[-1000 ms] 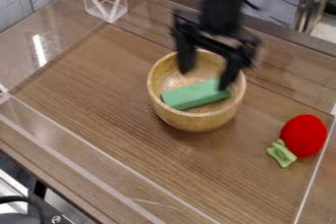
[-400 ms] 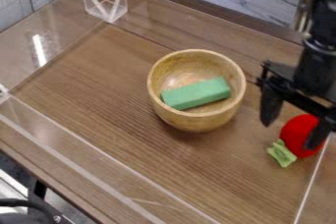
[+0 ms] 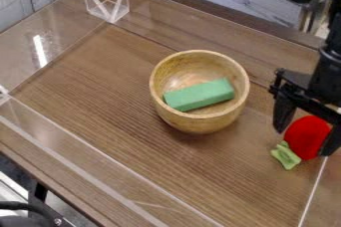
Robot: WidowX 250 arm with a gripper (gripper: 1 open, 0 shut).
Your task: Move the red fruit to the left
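The small bright-red toy fruit (image 3: 309,137) sits at the table's right edge, right of the round wooden bowl (image 3: 200,94) holding a green rectangular block (image 3: 200,96); I see my black gripper (image 3: 309,121) spread wide, straddling it from above.

No readable text, label, brand, number or sign for us anywhere around the wooden bowl (image 3: 200,96).

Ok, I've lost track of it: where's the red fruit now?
In the camera view the red fruit sits at the table's right edge, right of the wooden bowl, directly beneath the open hand.
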